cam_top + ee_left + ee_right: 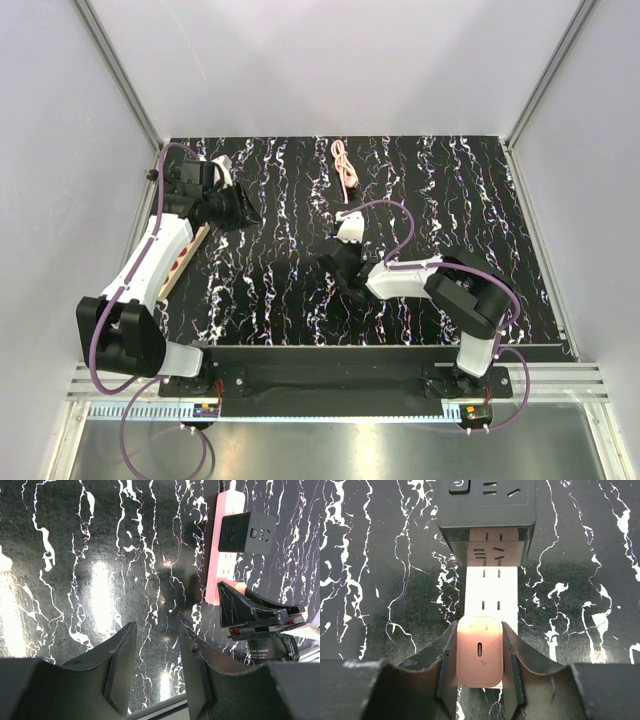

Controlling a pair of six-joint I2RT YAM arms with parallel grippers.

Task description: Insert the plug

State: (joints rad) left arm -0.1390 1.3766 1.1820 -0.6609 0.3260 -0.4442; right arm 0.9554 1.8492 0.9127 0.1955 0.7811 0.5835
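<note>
Right gripper (480, 635) clamps the plug (480, 652) by its two long sides; left gripper (157, 630) hangs part open over the table (75, 580), holding nothing. Plug sits over the near end of the pink strip (492, 587), in line with it; a black adapter (487, 515) occupies the far end. Pick-up and alignment judged done; whether the pins are in a socket cannot be told; pressing home and release judged outstanding. Slotted face points up at the wrist camera, pins presumably down; long axis runs along the strip.
</note>
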